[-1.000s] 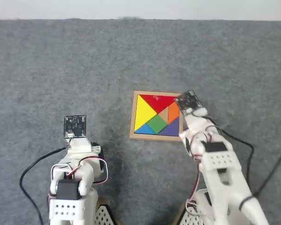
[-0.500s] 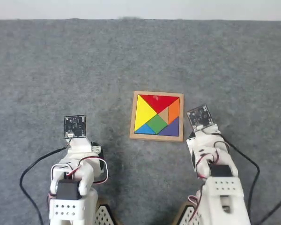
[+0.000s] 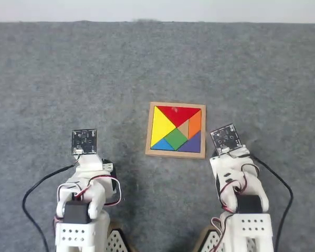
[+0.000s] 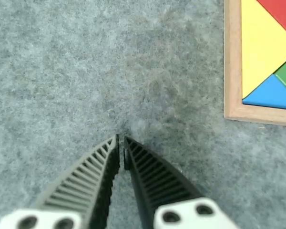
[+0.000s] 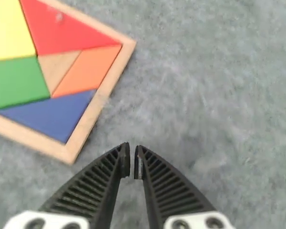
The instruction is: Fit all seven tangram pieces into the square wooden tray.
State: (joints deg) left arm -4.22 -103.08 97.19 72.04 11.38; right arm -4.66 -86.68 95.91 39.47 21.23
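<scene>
Tangram pieces (image 3: 176,138) lie flush in the wooden tray (image 3: 176,154) — thin, stiff, light, probably slick, graspable only by edges. Left gripper (image 4: 121,139) and right gripper (image 5: 132,147) — both closed, empty.

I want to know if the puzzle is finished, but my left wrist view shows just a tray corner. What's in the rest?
Observer: From above, an orange piece and a dark blue piece fill the other side of the tray.
Operator: Any hole left?
Observer: One wood-coloured triangle sits in the middle; I cannot tell piece from bare tray.
Operator: Other arm holding anything?
Observer: No, the right gripper is shut and empty, over the carpet beside the tray.
</scene>
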